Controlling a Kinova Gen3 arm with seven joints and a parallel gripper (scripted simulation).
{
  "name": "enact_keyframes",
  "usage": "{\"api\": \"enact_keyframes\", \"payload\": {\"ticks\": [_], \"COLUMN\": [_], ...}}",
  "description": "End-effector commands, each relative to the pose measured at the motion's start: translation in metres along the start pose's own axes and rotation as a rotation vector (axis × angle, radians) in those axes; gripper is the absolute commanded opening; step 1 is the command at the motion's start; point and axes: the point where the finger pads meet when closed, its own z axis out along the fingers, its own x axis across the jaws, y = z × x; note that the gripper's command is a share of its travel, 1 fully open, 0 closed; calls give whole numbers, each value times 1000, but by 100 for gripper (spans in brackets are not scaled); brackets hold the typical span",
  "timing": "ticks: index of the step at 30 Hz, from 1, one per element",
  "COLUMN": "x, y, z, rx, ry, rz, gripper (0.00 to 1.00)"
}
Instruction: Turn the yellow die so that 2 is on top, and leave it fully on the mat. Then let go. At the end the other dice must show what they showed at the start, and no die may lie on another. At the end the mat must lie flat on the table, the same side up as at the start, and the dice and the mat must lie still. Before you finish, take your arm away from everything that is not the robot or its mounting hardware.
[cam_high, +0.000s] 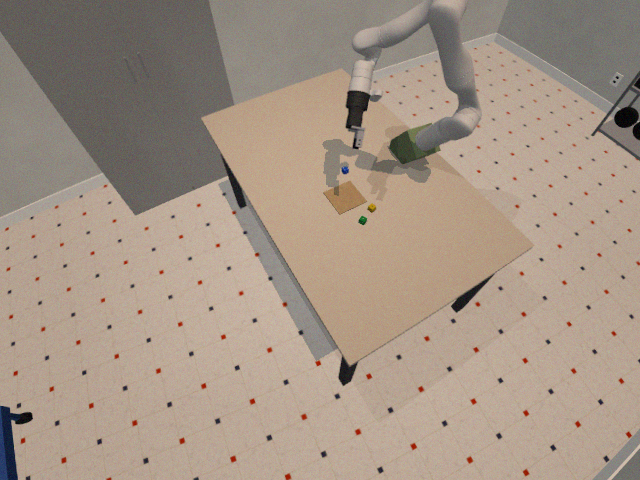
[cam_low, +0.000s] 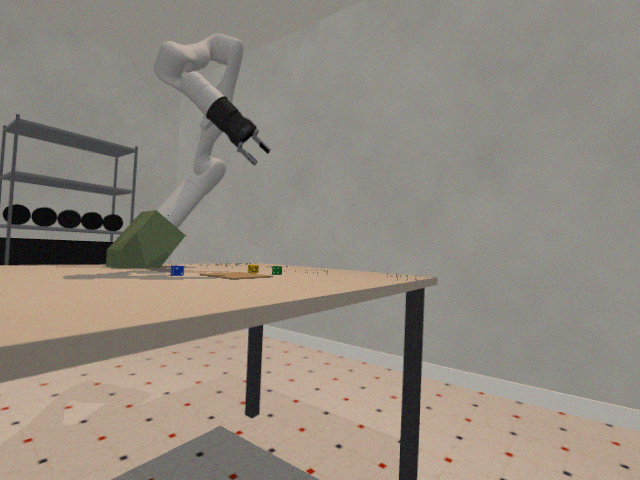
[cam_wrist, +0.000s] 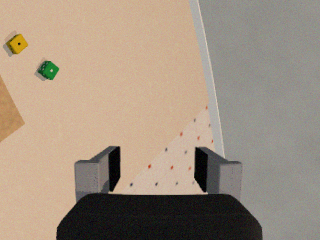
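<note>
The yellow die (cam_high: 371, 207) sits on the bare table (cam_high: 423, 268), just off the mat's (cam_high: 344, 196) corner and not on it. A cube has no long axis to speak of; it rests flat, edges turned a little against the table's sides. From the wrist view its top face shows a single dark pip (cam_wrist: 18, 43). The side faces are too small to read from where the exterior view stands.

The green die (cam_high: 362, 220) lies just beside the yellow one, apart from it, also off the mat. The blue die (cam_high: 344, 169) is on the other side of the mat, near its far corner and nearer the arm's green base (cam_high: 405, 149).

The arm rises from that base, folds over high and comes back down, with the black wrist tilted forward and downward. The gripper (cam_high: 357, 138) hangs well above the table, well apart from all three dice, its tip aimed out past the mat toward the table's edge. Its fingers are spread wide, with only table and floor seen between them.
</note>
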Motion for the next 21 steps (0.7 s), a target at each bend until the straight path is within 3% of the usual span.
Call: {"api": "enact_keyframes", "payload": {"ticks": [1, 18, 21], "x": [0, 0, -10], "y": [0, 0, 1], "z": [0, 0, 2], "rx": [-1, -1, 6], "ry": [0, -1, -28], "rz": [-1, -1, 15], "gripper": [100, 100, 100]}}
